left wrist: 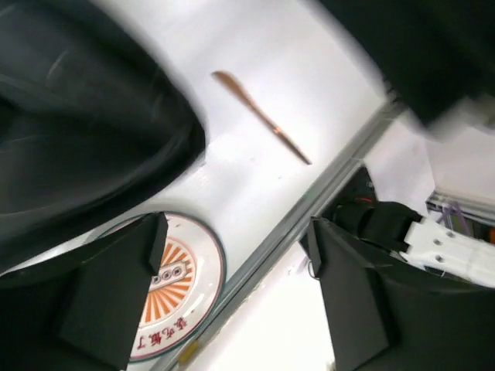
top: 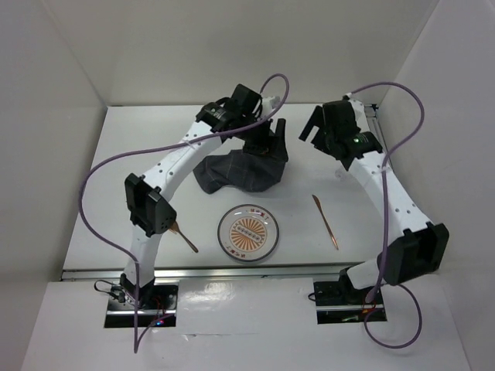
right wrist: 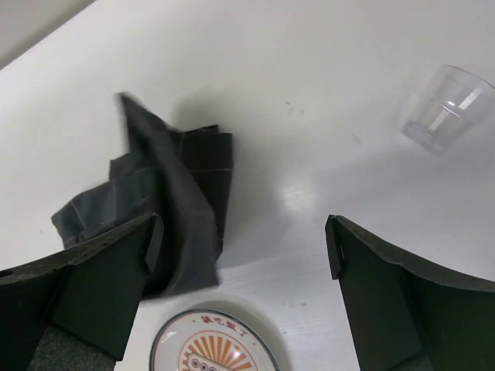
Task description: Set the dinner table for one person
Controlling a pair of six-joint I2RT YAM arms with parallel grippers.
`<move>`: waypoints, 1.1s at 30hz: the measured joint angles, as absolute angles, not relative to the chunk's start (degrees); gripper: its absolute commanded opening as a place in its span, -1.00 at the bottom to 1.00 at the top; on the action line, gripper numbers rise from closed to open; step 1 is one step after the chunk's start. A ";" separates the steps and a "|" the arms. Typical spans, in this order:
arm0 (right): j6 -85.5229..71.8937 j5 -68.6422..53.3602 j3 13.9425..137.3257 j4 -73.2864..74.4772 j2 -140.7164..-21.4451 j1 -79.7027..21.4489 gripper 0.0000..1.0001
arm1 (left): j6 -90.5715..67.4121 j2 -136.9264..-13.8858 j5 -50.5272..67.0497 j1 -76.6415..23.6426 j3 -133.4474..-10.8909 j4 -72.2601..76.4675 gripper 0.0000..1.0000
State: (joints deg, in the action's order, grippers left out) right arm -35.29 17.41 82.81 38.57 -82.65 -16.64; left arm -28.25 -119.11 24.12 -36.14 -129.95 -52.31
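Observation:
The white dinner table (top: 147,147) holds a round plate (top: 247,232) with an orange sunburst, near the front middle. A crumpled dark grey checked cloth (top: 232,176) lies behind the plate. A copper knife (top: 326,221) lies right of the plate. A copper utensil (top: 186,238) lies left of it, partly hidden by my left arm. My left gripper (top: 267,145) hovers over the cloth's far right edge, open and empty (left wrist: 236,232). My right gripper (top: 317,127) is open and empty above the table's rear right (right wrist: 244,228). A clear plastic cup (right wrist: 445,108) stands upright.
A silver rail (top: 232,270) runs along the table's front edge. White walls enclose the left, rear and right sides. The left wrist view shows the plate (left wrist: 182,282), the knife (left wrist: 259,116) and the cloth (left wrist: 85,147). The right wrist view shows the cloth (right wrist: 166,201) and plate (right wrist: 213,348).

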 measured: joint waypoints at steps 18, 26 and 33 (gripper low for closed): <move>-27.73 10.28 79.64 40.27 -93.45 -24.86 0.99 | -28.93 -115.13 15.70 -11.07 -115.55 -53.17 0.68; -24.23 14.13 84.79 47.31 -99.98 -27.51 0.99 | -30.48 -124.68 10.35 -8.29 -114.91 -55.40 0.76; -23.75 6.72 90.24 47.24 -104.44 -16.64 0.99 | -31.66 -130.74 9.26 -4.38 -116.53 -55.61 0.74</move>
